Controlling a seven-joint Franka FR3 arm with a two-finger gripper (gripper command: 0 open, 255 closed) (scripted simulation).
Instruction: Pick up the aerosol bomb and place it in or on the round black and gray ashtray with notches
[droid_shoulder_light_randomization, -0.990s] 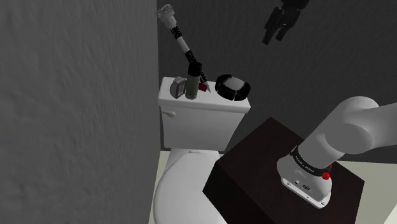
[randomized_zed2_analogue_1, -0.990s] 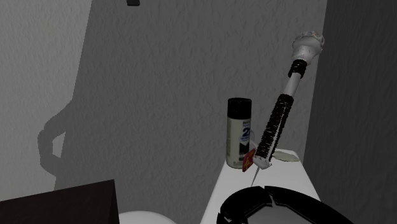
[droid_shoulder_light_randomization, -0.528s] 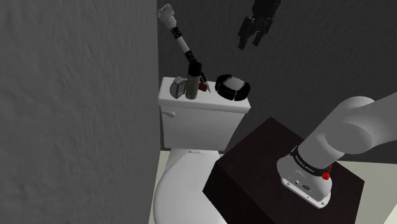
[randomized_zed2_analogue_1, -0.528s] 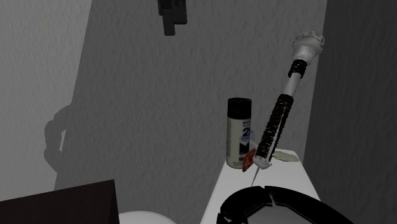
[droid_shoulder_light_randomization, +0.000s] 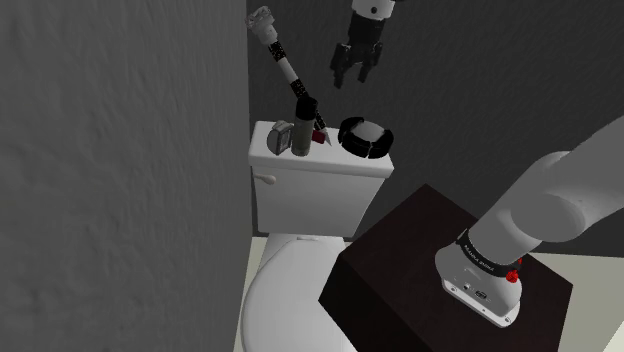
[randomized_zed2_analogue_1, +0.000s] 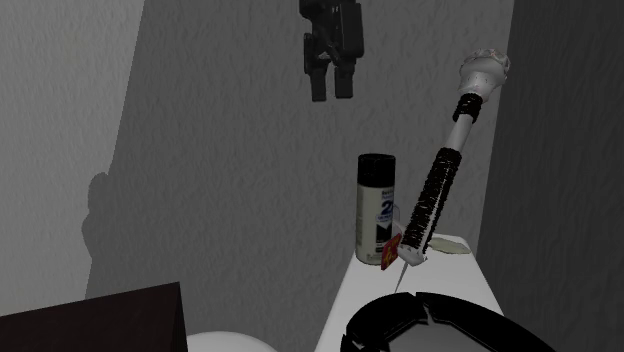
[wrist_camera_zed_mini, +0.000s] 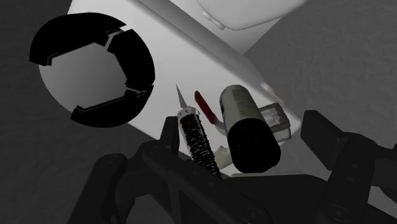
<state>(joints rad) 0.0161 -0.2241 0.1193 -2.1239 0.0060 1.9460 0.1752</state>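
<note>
**Mind the rod beside the can**

Your tool (droid_shoulder_light_randomization: 347, 82) hangs released high above the tank lid (droid_shoulder_light_randomization: 320, 162), jaws wide apart and holding nothing. The can (droid_shoulder_light_randomization: 302, 128) stands upright near the lid's back edge, about midway along it. The ashtray (droid_shoulder_light_randomization: 365, 137) sits empty at the lid's end nearest the stand (droid_shoulder_light_randomization: 430, 260), apart from the can.

The chief hazard is the rod (droid_shoulder_light_randomization: 284, 62). It leans steeply with its foot just beside the can, and in the wrist view it lies close to one finger's line of descent. Come straight down as you are and that finger probably strikes the rod. The rod could then swing into the can and tip it, or slide off the lid.

A small red thing (wrist_camera_zed_mini: 200, 102) and a pale box (wrist_camera_zed_mini: 277, 118) also crowd the can's base, so a low grasp may catch them. You cannot tell whether they touch the can.

The can is round and likely slick. Clench off its centreline and it may squirt toward the lid's front edge, with the bowl (droid_shoulder_light_randomization: 285, 290) below. Grip too near the cap and it could pivot during the carry.

At the ashtray, the notched rim is the trap. Set the can's base partly on that rim and it will probably tilt and topple on release. Aim for the grey middle.
</note>
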